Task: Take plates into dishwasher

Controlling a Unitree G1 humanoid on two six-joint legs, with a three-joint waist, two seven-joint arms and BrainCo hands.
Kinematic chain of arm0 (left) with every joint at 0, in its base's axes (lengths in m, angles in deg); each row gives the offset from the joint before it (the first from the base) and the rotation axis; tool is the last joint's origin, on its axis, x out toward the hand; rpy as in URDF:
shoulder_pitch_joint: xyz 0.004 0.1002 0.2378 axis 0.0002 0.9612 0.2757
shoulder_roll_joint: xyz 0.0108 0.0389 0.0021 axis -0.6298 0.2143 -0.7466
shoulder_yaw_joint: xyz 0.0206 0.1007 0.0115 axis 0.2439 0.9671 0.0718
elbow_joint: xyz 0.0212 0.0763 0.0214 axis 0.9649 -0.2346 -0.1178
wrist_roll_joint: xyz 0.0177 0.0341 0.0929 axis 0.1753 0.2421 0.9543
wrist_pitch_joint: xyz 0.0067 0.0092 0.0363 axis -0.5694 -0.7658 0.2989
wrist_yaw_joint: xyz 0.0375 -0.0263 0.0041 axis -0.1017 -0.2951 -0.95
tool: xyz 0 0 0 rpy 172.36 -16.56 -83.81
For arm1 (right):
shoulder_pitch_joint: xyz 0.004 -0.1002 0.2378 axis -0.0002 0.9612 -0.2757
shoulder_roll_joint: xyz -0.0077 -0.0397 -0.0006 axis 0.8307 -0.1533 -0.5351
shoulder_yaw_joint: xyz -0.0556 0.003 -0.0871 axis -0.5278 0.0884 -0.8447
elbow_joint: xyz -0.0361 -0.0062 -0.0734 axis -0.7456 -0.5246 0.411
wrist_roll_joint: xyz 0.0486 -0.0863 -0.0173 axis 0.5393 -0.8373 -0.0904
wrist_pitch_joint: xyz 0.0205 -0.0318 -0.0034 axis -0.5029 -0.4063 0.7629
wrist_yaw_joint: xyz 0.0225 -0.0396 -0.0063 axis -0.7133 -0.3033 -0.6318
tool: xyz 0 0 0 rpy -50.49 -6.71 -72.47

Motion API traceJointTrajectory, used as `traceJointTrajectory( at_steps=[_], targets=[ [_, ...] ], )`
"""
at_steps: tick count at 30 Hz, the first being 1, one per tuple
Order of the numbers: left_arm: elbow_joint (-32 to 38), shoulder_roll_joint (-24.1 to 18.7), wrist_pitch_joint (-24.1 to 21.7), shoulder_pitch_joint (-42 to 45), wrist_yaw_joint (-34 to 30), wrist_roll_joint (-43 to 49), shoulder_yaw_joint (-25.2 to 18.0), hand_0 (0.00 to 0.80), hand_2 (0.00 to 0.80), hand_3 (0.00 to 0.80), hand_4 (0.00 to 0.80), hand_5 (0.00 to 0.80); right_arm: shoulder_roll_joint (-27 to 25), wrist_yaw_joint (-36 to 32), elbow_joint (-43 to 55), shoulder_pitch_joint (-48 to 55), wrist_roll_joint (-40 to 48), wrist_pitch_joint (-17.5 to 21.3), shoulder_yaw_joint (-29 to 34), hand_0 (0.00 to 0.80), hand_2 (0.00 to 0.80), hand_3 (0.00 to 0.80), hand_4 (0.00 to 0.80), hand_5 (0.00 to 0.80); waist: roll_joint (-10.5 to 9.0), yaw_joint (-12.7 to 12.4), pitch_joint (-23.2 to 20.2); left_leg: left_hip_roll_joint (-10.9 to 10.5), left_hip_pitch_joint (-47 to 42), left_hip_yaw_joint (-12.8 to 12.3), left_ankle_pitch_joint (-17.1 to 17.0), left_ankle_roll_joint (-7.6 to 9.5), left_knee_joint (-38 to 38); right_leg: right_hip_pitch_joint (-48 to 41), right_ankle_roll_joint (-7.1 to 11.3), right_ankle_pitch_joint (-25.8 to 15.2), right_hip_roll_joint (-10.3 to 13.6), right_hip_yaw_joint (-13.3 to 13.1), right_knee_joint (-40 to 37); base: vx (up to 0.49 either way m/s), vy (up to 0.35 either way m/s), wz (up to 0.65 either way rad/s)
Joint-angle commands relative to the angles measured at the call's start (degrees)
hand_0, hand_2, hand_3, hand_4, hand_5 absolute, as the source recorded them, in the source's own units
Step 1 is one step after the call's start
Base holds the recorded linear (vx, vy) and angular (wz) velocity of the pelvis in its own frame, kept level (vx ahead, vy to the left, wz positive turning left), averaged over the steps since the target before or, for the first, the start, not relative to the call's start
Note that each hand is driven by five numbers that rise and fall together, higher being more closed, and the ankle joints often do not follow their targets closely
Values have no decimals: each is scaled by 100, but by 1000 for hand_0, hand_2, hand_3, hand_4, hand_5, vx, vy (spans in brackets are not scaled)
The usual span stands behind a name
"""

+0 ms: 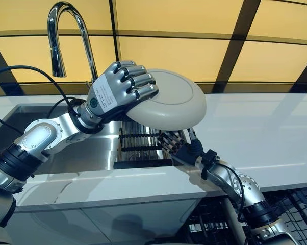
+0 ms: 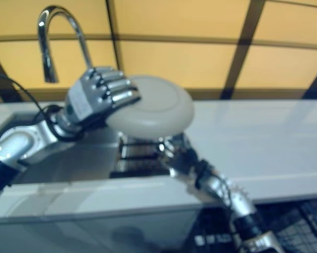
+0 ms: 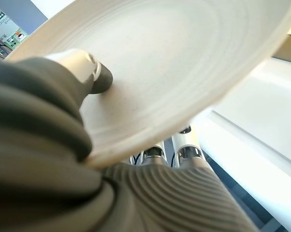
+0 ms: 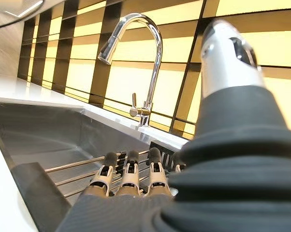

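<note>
Where the white countertop [image 1: 255,138] runs below a yellow-panelled wall w/ dark strips [image 1: 194,51], a steel sink [image 1: 87,153] is set in, w/ a chrome gooseneck faucet [image 1: 67,35] at approx. 10 o'clock. A cream plate [image 1: 171,99] is held tilted above the sink's wire rack [image 1: 138,140], underside up, rim aimed toward 3 o'clock. It is gripped by the left hand [image 1: 118,89], fingers curled over it, thumb beneath. A label is seen on that hand; print illegible. The right hand [image 1: 171,145] rests at the rack, fingers straight.

A chrome gooseneck faucet [image 1: 67,38] arcs over a steel sink [image 1: 87,153] set in a white countertop [image 1: 255,132]. Behind it, yellow wall panels [image 1: 163,56] are divided by dark strips.
</note>
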State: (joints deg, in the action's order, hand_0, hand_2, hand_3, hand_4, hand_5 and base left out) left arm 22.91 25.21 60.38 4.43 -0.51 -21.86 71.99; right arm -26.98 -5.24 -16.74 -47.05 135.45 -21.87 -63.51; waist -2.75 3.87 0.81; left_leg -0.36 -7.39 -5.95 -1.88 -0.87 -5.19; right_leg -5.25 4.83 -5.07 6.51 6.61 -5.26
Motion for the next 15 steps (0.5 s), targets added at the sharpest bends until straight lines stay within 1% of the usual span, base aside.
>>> traceJointTrajectory(
  at_steps=[1, 9, 15],
  targets=[
    [-473, -303, 189, -762, 192, -291, -337, 800, 800, 800, 800, 800, -244, -131, 167, -142, 318, 211, 378, 0, 0, 0, 0, 0, 207, 6, -32, -164, 8, 12, 266, 3, 19, -192, 66, 297, -382, 59, 26, 0, 0, 0],
    [-657, -475, 203, -820, 172, -420, -327, 800, 800, 800, 800, 800, -299, -217, 133, -54, 318, 202, 548, 0, 0, 0, 0, 0, 226, 37, -48, -146, 7, -32, 259, -7, 19, -181, 70, 293, -390, 28, 26, 0, 0, 0],
    [-857, -598, 177, -740, 254, -488, -425, 800, 800, 800, 800, 800, -324, -234, 158, -21, 318, 222, 679, 0, 0, 0, 0, 0, 243, 48, -50, -139, 7, -43, 258, -10, 19, -174, 60, 296, -396, 20, 26, 0, 0, 0]
  ],
)
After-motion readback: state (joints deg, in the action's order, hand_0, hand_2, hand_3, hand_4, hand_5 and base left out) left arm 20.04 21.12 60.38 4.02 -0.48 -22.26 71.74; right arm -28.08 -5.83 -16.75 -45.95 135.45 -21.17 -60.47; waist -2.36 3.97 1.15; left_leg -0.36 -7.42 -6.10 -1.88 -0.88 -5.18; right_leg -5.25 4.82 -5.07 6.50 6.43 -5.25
